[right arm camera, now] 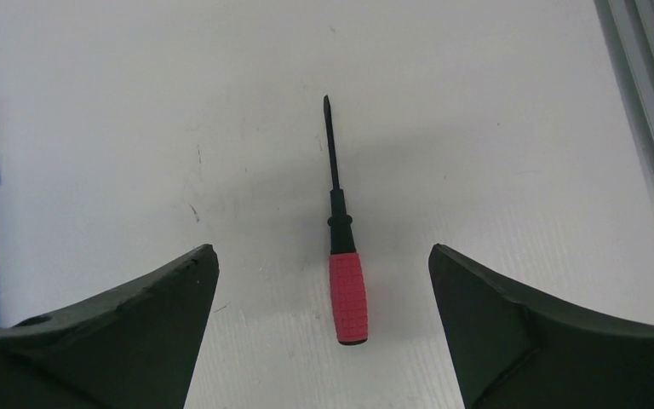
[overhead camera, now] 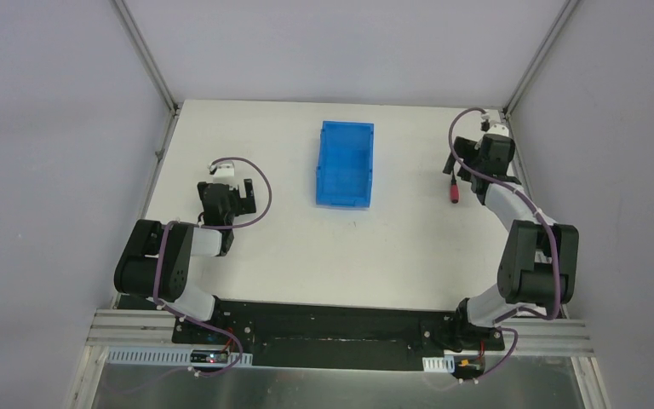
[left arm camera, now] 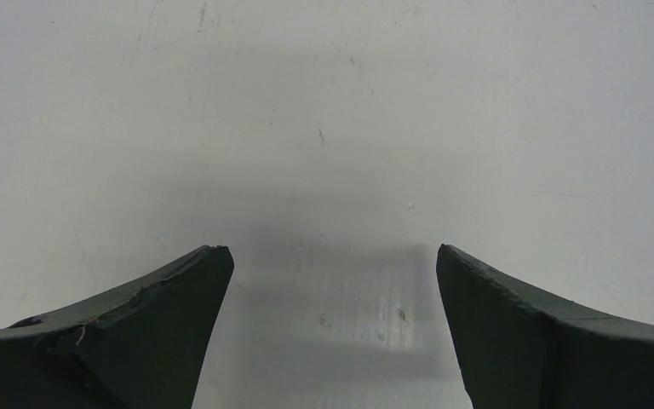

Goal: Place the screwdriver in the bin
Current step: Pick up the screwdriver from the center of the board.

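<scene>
Lengthwise near-to-far, the screwdriver (right arm camera: 338,220), red handle nearer, black tip farther.

we see the worktop (overhead camera: 409,256) lit brightly and evenly from above, the light diffuse, with only faint, soft shadows beside the arms. the metal sheet (overhead camera: 332,388) below the near edge gives a pale glare. in the left wrist view a broad, blurred shadow lies between the dark fingers (left arm camera: 136,341) of the left gripper (left arm camera: 331,248), which show little detail. in the right wrist view the screwdriver (right arm camera: 347,285) is sharp, its shadow weak and smeared.
</scene>
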Robot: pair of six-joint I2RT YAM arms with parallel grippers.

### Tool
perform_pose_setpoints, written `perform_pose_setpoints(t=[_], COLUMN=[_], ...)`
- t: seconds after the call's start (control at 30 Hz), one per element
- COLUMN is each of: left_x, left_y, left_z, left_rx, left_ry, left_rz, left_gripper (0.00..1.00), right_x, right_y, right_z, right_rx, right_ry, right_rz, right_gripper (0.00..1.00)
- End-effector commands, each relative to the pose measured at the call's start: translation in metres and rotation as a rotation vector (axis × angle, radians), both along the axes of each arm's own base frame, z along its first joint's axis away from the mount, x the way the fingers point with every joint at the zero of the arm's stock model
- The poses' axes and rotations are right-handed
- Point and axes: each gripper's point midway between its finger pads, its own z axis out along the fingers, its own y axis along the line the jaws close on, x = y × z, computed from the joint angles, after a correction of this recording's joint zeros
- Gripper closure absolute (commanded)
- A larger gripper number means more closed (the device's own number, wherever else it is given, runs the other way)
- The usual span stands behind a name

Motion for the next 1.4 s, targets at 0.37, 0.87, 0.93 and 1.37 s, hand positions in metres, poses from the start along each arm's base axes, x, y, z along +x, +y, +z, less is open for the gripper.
perform_pose_setpoints(t=[0.37,0.87,0.93,1.37], left_x=[0.004,0.004,0.004,0.004], left_y=[0.003,0.003,0.003,0.003], left_z=[0.013,0.013,0.013,0.013], left_rx=[-0.011,-0.012,-0.012,-0.012], left_ry=[-0.047,-0.047,-0.046,-0.047], left_rz=[0.008,0.008,0.008,0.008], left_gripper=[0.01,0.01,0.01,0.01], right_x=[0.022,0.017,0.017,0.013], right_y=[-0.006,-0.003,-0.004,-0.004], right_z=[-0.045,-0.075,-0.077,-0.095], right_rx=[-0.001,0.000,-0.002,-0.002], right_ry=[0.249,0.409,0.426,0.498], right_rz=[-0.032,0.007,0.007,0.016], right_gripper=[0.02,0.03,0.04,0.12])
